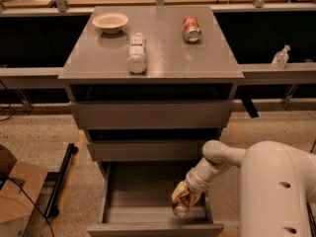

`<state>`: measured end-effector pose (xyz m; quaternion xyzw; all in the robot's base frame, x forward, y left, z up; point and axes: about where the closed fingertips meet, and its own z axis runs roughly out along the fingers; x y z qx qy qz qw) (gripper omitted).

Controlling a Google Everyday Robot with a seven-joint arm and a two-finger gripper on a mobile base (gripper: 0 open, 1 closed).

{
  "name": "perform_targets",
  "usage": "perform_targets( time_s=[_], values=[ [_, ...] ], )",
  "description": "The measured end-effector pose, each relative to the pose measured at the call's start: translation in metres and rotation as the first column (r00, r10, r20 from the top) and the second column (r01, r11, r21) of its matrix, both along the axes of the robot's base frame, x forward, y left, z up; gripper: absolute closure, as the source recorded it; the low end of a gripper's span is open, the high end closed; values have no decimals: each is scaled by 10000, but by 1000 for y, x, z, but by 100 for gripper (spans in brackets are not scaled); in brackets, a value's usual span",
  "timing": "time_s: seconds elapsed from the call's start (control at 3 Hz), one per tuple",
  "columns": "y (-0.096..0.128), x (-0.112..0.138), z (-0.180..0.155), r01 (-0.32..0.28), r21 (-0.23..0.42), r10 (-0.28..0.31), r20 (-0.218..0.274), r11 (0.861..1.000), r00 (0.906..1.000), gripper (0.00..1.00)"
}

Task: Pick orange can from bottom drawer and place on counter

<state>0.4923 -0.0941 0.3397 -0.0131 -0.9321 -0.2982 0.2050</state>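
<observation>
Camera view looks down over the grey three-drawer cabinet, and the action is low on the right: the gripper [183, 199] is down inside the bottom drawer [138, 194], close to its front right corner, just behind the narrow front panel. Its fingers are clamped around the orange can [180, 211], which pokes out beneath them with a silver end showing, tilted a little and right by the drawer's front edge; whether it touches the grey floor or hangs just above it, I cannot tell. The white robot arm [222, 157] reaches in over the drawer's right side wall, with the robot's bulky white body [276, 191] filling the lower right. The drawer is pulled well out, and the left and middle of its floor are plain grey. Above it, the middle drawer [148, 150] and the top drawer [150, 114] sit pushed further in. Up on the counter [163, 63], a pale bowl [110, 21] sits near the back left corner, a white plastic bottle [137, 53] lies on its side left of centre, nearer the front edge, and a red-and-white can [191, 28] lies toward the back right. Off to the right, a small clear pump bottle [280, 57] stands on a ledge, and a cardboard box [17, 196] rests on the speckled floor at lower left.
</observation>
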Motion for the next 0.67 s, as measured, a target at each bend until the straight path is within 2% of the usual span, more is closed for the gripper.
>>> perform_targets(
  time_s=[0.33,0.67],
  values=[
    [-24,-27,22,535,-579,-553,-294,9969,9980,100],
    [-53,-27,72,612,-1499,-584,229,9868,9980,100]
  ],
)
